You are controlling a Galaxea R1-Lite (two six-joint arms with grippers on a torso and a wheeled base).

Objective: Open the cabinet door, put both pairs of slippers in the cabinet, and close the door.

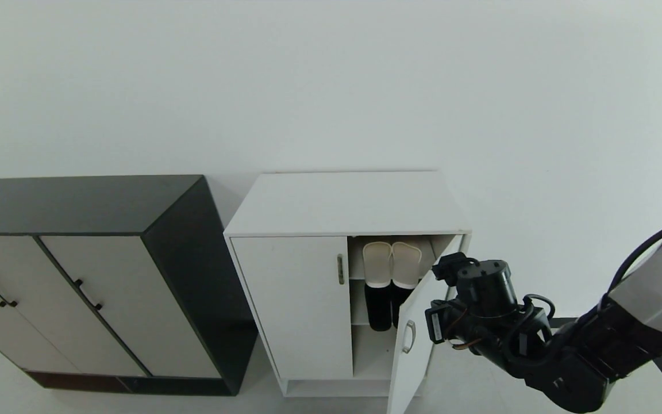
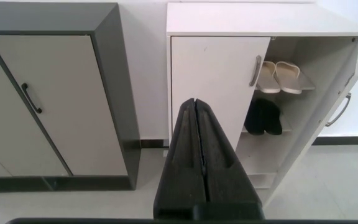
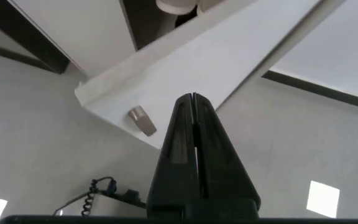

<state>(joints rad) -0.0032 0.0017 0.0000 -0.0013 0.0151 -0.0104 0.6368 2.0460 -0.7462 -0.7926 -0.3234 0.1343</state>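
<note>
1. In the left wrist view we see the white cabinet [image 2: 260, 18] with its right door [image 2: 303, 155] half open. The white slippers [image 2: 284, 73] lie on the upper shelf and the black slippers [image 2: 263, 118] on the shelf below.
2. The left gripper [image 2: 195, 102] has its fingers pressed together, holds nothing and is well apart from the cabinet.
3. In the head view the right arm is beside the door's outer face, near the door handle [image 1: 408, 336]. There the door hides part of the black slippers.
4. In the right wrist view the right gripper [image 3: 194, 98] is also closed and empty. Its tip is near the door, and we cannot tell if it touches.
5. The dark cabinet [image 1: 78, 201] is cut off at the edge.
</note>
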